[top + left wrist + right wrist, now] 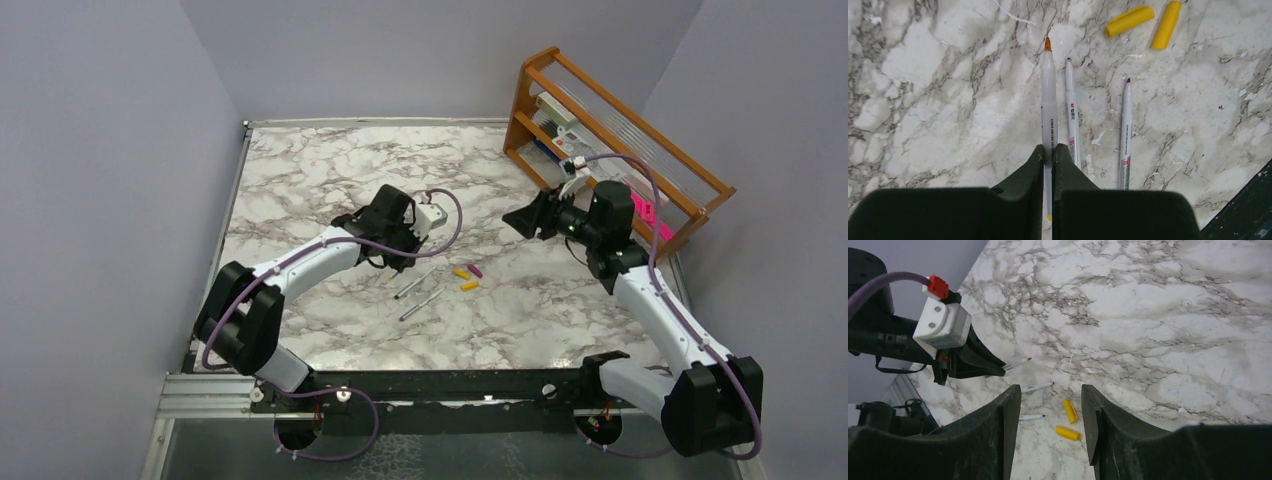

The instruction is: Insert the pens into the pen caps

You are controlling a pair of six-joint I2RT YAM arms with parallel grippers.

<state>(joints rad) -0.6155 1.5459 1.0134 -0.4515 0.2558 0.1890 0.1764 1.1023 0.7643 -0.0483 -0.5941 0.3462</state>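
Closest to the left wrist lens, the left claw (1048, 150) is pinched right down on a pen (1049, 95), its dark fingers (1033, 165) pressed to the barrel from either side; the barrel runs straight out ahead of them, orange tip forward, with a short stub showing behind the grip; this pen looks larger than the others here, and from the right wrist it appears to sit above the marble rather than on it; just right of it two loose pens (1072, 107) (1125, 130) lie flat on the table (923, 75), roughly parallel to it, apart from each other, tips pointing the same way; beyond their tips two yellow caps (1129, 20) (1166, 24) lie close together, clear of the pens; from above, a magenta cap (475, 270) lies just beside the farther yellow one; the right claw (1050, 390) hangs partly open with nothing between its fingers, apart from the caps and aimed toward them and the left claw; behind it a rack (519, 100) stands at the table's far right corner.
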